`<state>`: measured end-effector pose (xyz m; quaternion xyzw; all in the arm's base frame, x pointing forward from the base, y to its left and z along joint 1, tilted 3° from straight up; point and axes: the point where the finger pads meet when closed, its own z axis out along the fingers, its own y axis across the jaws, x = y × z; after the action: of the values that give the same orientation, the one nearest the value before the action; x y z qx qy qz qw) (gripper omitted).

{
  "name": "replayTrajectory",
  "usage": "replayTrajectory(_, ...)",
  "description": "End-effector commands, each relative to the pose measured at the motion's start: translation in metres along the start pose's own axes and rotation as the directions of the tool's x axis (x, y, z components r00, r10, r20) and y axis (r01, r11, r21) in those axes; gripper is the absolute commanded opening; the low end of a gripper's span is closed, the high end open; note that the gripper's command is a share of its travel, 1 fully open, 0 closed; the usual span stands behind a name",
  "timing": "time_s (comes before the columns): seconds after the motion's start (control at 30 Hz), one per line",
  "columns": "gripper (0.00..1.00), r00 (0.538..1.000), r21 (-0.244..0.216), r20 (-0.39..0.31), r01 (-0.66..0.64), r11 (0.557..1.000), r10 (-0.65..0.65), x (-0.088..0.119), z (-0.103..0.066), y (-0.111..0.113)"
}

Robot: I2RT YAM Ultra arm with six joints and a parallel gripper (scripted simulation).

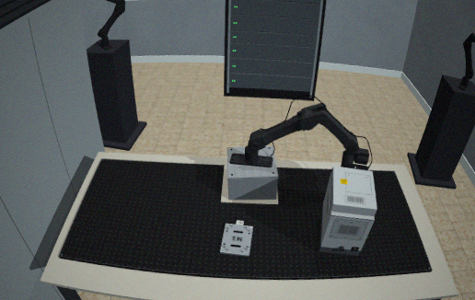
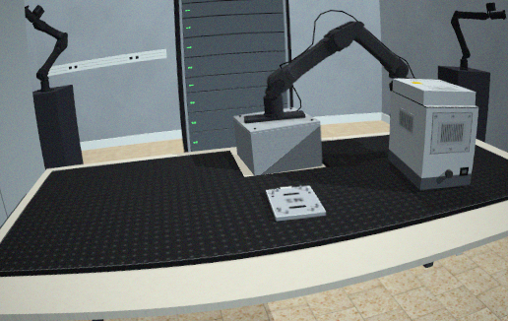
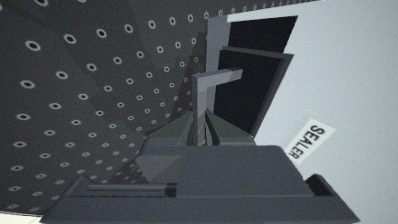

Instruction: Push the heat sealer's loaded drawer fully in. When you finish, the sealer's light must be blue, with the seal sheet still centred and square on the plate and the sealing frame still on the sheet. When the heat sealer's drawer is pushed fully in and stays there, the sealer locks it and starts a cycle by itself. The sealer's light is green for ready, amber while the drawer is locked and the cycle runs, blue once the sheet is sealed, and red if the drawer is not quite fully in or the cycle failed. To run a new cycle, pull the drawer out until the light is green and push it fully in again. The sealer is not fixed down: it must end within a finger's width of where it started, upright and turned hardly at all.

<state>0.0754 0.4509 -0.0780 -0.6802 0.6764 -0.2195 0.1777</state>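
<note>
The heat sealer (image 1: 349, 209) is a white box standing upright on the right of the black mat; it also shows in the exterior view (image 2: 432, 130). My gripper (image 1: 356, 159) is low behind its far face. In the wrist view the fingers are shut on a grey T-shaped drawer handle (image 3: 207, 87). The dark drawer front (image 3: 247, 85) sits in the white face labelled SEALER (image 3: 307, 141), with a dark opening around it. The seal sheet, plate, sealing frame and the sealer's light are hidden in all views.
The arm's grey base box (image 1: 252, 181) stands at the middle back of the mat. A small white flat plate (image 1: 237, 239) lies in front of it. Two black camera pedestals (image 1: 111, 92) (image 1: 447, 129) and a server rack (image 1: 272, 46) stand on the floor behind.
</note>
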Motion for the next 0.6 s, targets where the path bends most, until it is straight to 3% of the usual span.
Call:
replayTrajectory(0.0,0.00,1.000,0.061,0.016,-0.014,0.998,0.013,-0.0079,-0.0045,-0.0086)
replayTrajectory(0.57,0.00,0.999,0.059,0.027,-0.029,0.998,0.028,-0.0105,-0.0120,-0.0125)
